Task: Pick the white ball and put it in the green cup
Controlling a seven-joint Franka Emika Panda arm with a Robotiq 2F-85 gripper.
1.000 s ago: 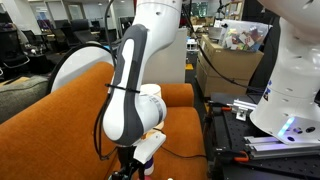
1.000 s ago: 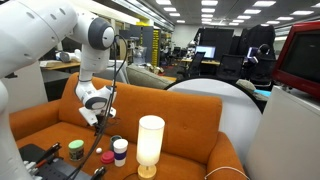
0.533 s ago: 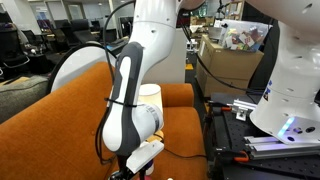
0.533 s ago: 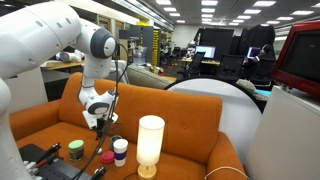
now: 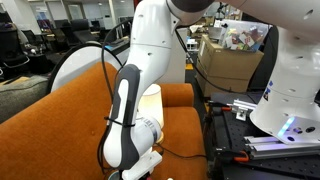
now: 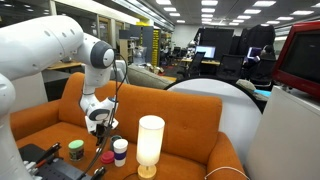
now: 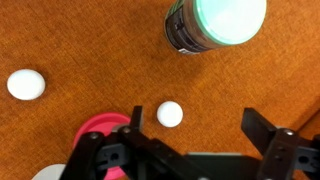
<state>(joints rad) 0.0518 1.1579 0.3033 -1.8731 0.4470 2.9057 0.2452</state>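
Note:
In the wrist view the small white ball (image 7: 170,114) lies on the orange seat, just inside the left finger of my gripper (image 7: 195,130). The gripper is open and empty, and its fingers do not touch the ball. The green cup (image 7: 215,25) stands upright beyond the ball, its round rim facing the camera. In an exterior view the gripper (image 6: 103,128) hangs low over the seat, with the green cup (image 6: 75,152) to its left. In an exterior view the gripper (image 5: 142,168) is at the bottom edge; ball and cup are hidden there.
A second white, egg-shaped object (image 7: 25,84) lies further left. A pink-red round thing (image 7: 98,133) sits under the left finger. A white-and-purple cylinder (image 6: 120,150) and a tall lamp (image 6: 150,145) stand on the orange couch (image 6: 50,120). Black equipment (image 5: 240,130) is beside the couch.
The arm has bent lower and the gripper has come down towards the couch seat. The objects on the seat have not moved.

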